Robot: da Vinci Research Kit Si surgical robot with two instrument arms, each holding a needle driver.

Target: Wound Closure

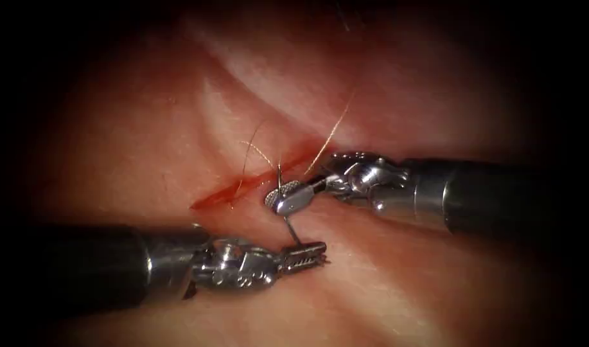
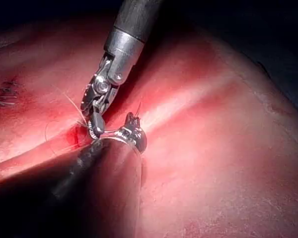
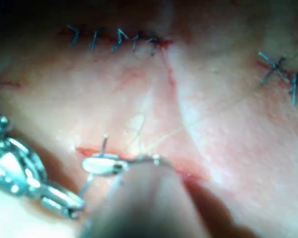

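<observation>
The tissue [image 1: 146, 128] carries one open cut [image 1: 255, 177], a red slit running from about 8 o'clock to 2 o'clock through the middle of the endoscope view, with red fluid [image 1: 210, 196] along its lower end. Two tools work at its right edge. The right end effector [image 1: 288, 196] comes from 3 o'clock and its two jaws are pressed together on the needle [image 1: 282, 186] near the middle of its curve, just beside the cut. One part of the needle rises at 12 o'clock from these jaws, over the cut; the other part goes down toward 5 o'clock. There the left end effector [image 1: 305, 252], coming from 9 o'clock, pinches the lower part of the needle. Whether the needle enters the tissue, I cannot tell. One thin thread [image 1: 333, 132] curves up toward 1 o'clock, and fine loops [image 1: 252, 151] lie over the cut. The tissue at 12 o'clock and at 6 o'clock is uncut. In the right wrist view, two rows of finished stitches [image 3: 114, 38] lie well apart from the cut.
</observation>
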